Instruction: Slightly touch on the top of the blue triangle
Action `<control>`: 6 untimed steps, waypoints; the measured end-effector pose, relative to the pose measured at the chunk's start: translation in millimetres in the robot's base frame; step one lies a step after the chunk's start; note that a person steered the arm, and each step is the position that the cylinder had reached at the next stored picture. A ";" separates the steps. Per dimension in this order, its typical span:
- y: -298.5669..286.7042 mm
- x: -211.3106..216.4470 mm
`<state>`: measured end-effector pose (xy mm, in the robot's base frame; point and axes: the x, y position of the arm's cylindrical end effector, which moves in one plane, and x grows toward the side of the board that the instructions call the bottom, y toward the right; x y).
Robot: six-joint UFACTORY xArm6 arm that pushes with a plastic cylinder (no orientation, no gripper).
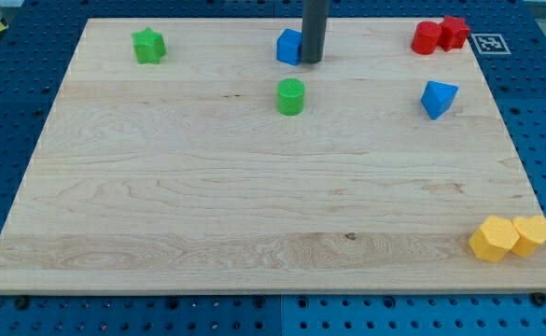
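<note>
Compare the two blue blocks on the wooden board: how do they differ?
The blue triangle block stands alone at the view's right; the blue cube-like block sits at the top centre, partly hidden behind my tip. The triangle narrows to a point at the bottom; the other looks squarer. My tip is right beside the squarer block and well apart from the triangle. Both are the same blue and similar in size.
</note>
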<state>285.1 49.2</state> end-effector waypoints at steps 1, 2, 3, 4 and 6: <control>29.5 24.5; 45.9 1.5; 45.9 -0.3; 45.9 0.6; 45.9 24.4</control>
<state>309.6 95.1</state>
